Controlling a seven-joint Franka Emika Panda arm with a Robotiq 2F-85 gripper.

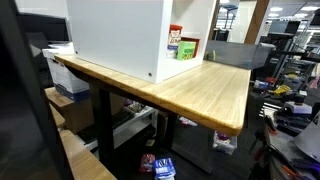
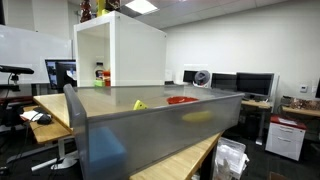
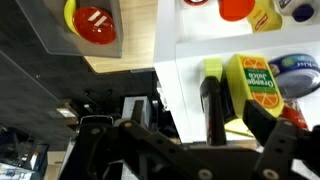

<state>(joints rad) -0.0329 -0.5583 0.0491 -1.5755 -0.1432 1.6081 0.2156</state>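
In the wrist view my gripper rises from the bottom edge, open, its two dark fingers standing wide apart. A yellow-green orange-juice carton on a white shelf surface shows in the gap between them; I cannot tell whether either finger touches it. A blue round tin sits just beside the carton. Farther up are an orange cup and a yellow object. The arm and gripper are out of sight in both exterior views.
A white open cabinet stands on a wooden table, with a can and green box inside. A red bowl lies nearby. A grey bin fills the foreground. Office desks and monitors surround.
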